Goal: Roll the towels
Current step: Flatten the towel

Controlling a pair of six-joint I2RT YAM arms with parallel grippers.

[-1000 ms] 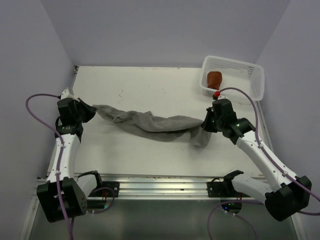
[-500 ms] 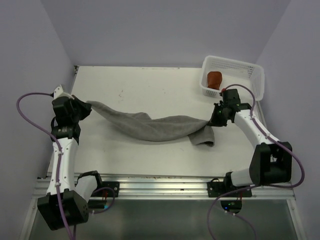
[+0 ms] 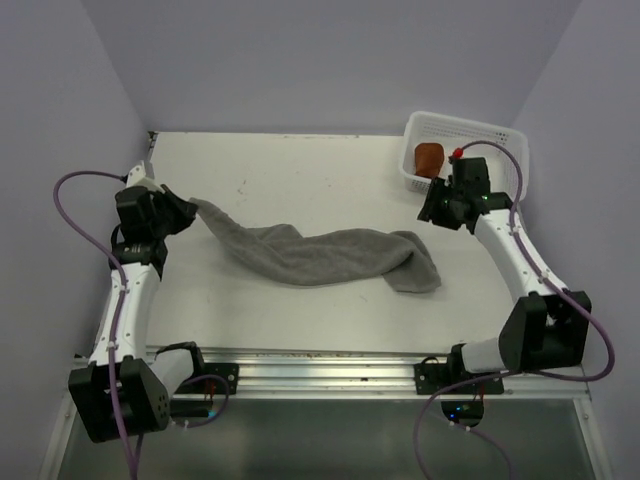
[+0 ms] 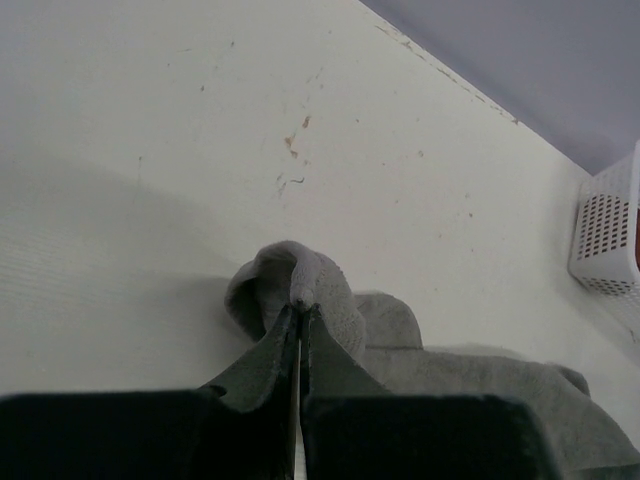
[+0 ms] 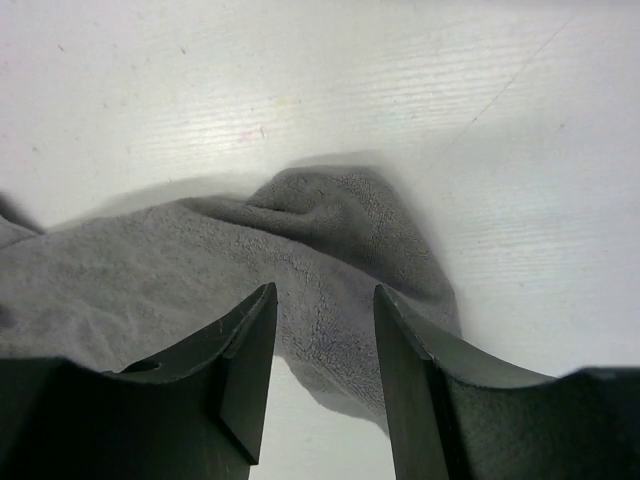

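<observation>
Wrist views show the left pincer pinching a fold of the grey towel, the right pincer spread above it; only overhead reveals the rust-brown towel in the basket.

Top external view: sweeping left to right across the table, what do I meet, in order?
From the left: left gripper, shut on the towel's end → grey towel → white basket, holding the rust-brown towel. The right gripper overlaps the basket's span, so it is left unordered.

Grey towel partly beyond left wrist view's lower-right edge
</observation>
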